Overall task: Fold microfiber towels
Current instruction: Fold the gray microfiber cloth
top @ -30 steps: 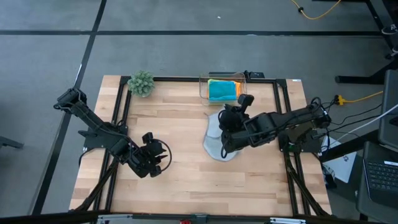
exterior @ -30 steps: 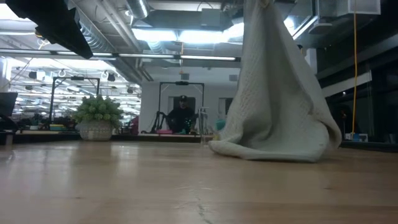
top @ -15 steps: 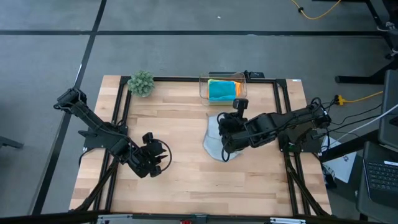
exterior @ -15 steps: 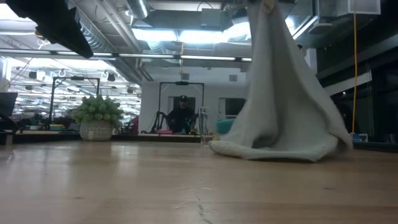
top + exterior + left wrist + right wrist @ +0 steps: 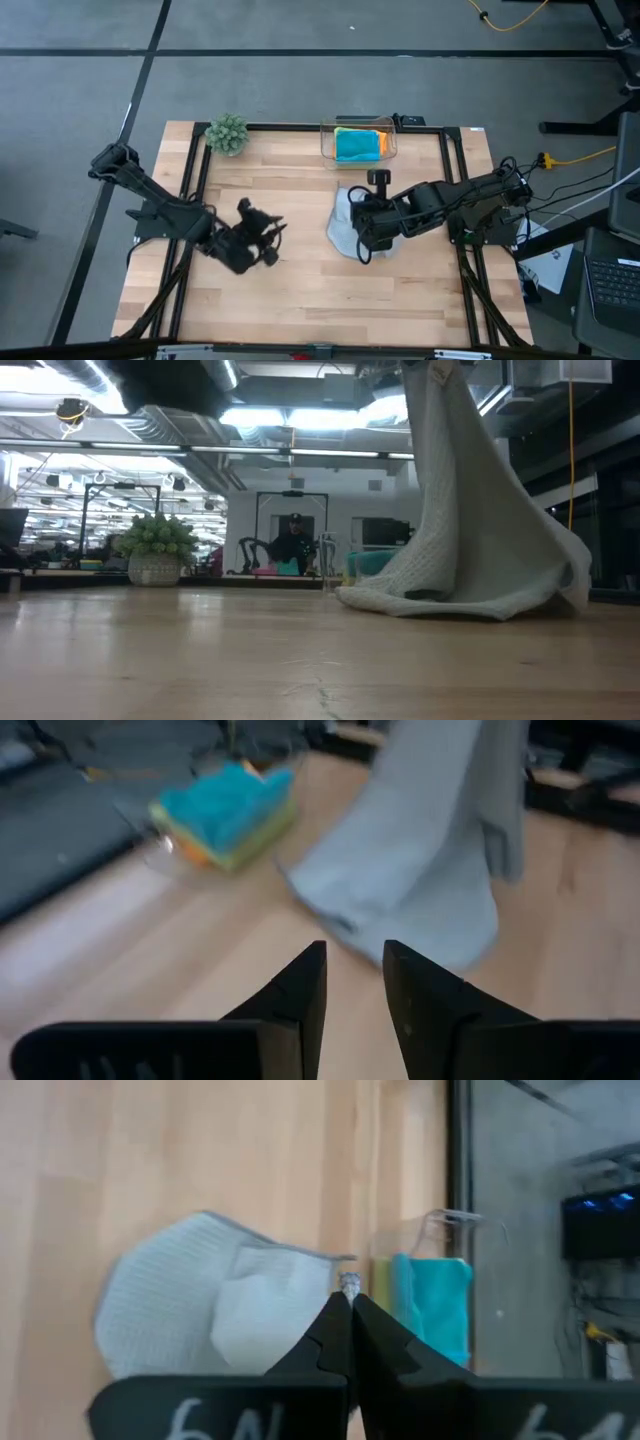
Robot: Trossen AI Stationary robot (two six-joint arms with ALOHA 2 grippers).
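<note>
A light grey microfiber towel (image 5: 343, 228) hangs from my right gripper (image 5: 364, 230), which is shut on it right of the table's middle. In the low view the towel (image 5: 470, 530) drapes down like a tent, with its lower edge (image 5: 420, 600) on the wood. My left gripper (image 5: 278, 230) hovers left of the towel and points toward it. Its fingers (image 5: 355, 965) stand open with nothing between them. The turquoise and orange towels (image 5: 357, 145) lie stacked in a clear box at the far edge. My right gripper pinches a corner of the grey towel (image 5: 348, 1286) between its two fingertips, slanting down from above. The towel hangs slack below the fingers (image 5: 432, 372), and its lower part (image 5: 180, 1310) rests bunched on the table.
A small green plant (image 5: 227, 132) stands at the far left corner. The clear box (image 5: 385, 150) sits just beyond the hanging towel. Bare wood (image 5: 300, 290) runs along the near side. A person (image 5: 293, 545) shows far off in the room behind.
My left gripper has swung toward the table's right, turning its fingers toward the grey towel. My right gripper has turned at the wrist without letting go. The towel's hanging body has swung and spread sideways, while its lower edge has stayed on the table.
</note>
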